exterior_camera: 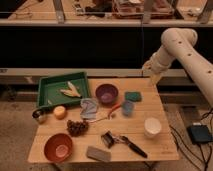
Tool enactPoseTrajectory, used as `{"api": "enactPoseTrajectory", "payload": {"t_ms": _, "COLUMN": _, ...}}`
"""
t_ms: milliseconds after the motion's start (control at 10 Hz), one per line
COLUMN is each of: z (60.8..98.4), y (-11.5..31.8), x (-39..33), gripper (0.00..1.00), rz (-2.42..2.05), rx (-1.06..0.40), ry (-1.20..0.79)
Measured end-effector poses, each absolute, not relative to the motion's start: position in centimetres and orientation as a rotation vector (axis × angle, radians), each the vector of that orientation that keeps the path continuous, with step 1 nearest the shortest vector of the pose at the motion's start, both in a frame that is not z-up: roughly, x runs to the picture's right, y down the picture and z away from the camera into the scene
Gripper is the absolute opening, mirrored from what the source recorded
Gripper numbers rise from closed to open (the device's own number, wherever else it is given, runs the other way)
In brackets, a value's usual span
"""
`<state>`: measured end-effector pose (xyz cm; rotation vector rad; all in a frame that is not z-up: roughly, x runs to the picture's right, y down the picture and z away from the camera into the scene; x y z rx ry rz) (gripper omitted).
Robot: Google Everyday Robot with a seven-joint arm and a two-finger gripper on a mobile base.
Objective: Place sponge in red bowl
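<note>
**A:** Over the one-o'clock corner of the bench (165, 147) hangs the hand (153, 75), on the pale arm (187, 55) that reaches in from three o'clock. Is it holding anything?

**B:** Not the sponge (133, 96), that much is plain. It lies flat on the bench, toward seven o'clock of the hand and apart from it. Whether the hand is clenched or released I cannot tell.

**A:** Where does the sponge sit among the rest?

**B:** At three o'clock of the purple bowl (107, 93), just beside it, with the blue cup (128, 107) near at its six o'clock.

**A:** And the red bowl (58, 147)?

**B:** At the bench's seven-o'clock corner, well apart from the sponge, a little over half the diagonal away. It looks empty; only its paler centre shows.

**A:** So how far along is the job?

**B:** At the very start, by my reckoning. The sponge is not grasped and nothing is in the bowl. What is left is to bring the hand down on the sponge, take it, lift it, carry it toward seven o'clock, and let it go over the red bowl.

**A:** Is anything on that path?

**B:** The cloth (90, 107), the grapes (77, 127) and the brush (127, 144) lie near it, so I would carry the sponge high enough to pass over them.
</note>
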<state>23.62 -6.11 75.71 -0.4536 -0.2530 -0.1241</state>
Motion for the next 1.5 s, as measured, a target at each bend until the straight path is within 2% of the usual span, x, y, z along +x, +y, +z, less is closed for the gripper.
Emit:
{"api": "enactPoseTrajectory", "payload": {"t_ms": 400, "z": 80.8, "y": -0.5, "x": 22.5, "gripper": 0.65, "rz": -0.127, "rx": -0.491, "ry": -0.231}}
{"api": "enactPoseTrajectory", "payload": {"t_ms": 900, "z": 87.0, "y": 4.7, "x": 23.3, "gripper": 0.65, "rz": -0.174, "rx": -0.588, "ry": -0.018}}
{"api": "enactPoseTrajectory", "payload": {"t_ms": 1200, "z": 88.5, "y": 5.7, "x": 25.6, "gripper": 0.65, "rz": -0.141, "rx": -0.619, "ry": 0.031}}
{"api": "enactPoseTrajectory", "payload": {"t_ms": 1500, "z": 89.4, "y": 5.3, "x": 26.9, "gripper": 0.65, "rz": -0.053, "rx": -0.634, "ry": -0.033}}
